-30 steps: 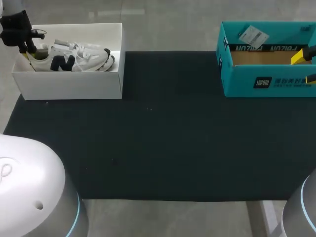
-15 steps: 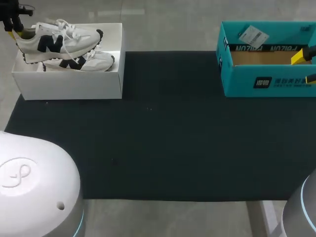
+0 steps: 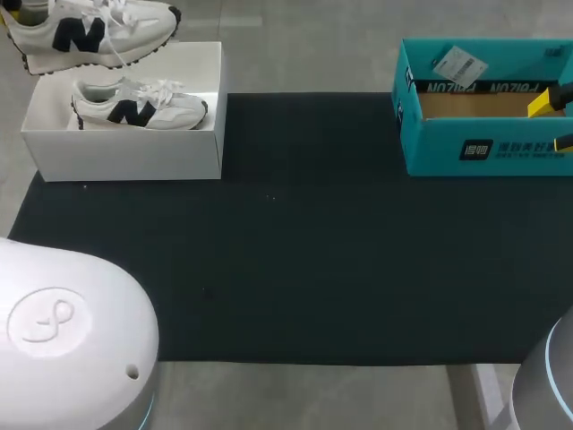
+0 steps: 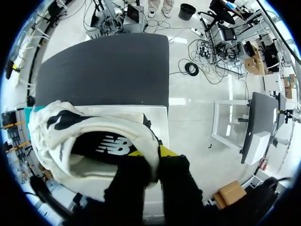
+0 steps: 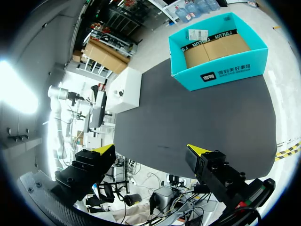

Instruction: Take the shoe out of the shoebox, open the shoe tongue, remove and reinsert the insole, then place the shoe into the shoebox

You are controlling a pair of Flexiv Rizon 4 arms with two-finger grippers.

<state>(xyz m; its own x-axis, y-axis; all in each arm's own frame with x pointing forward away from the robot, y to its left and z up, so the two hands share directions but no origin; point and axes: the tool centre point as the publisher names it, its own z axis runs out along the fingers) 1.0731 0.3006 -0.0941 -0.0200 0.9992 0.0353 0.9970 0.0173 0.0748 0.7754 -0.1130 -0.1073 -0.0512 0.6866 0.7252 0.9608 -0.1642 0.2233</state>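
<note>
your left pincer (image 4: 151,155) clamps the shoe (image 3: 94,31) at its heel, over the shoebox (image 3: 125,157) far rim; right pincer (image 5: 151,150) gapes above the counter (image 3: 313,251).

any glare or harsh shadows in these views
Head view: even light, no glare on the black mat; the white box shades the shoe lying in it only softly. Left wrist view: bright streaks of reflection on the floor beyond the box; the held shoe is dark inside. Right wrist view: one blown-out white light off at the left edge.
</note>
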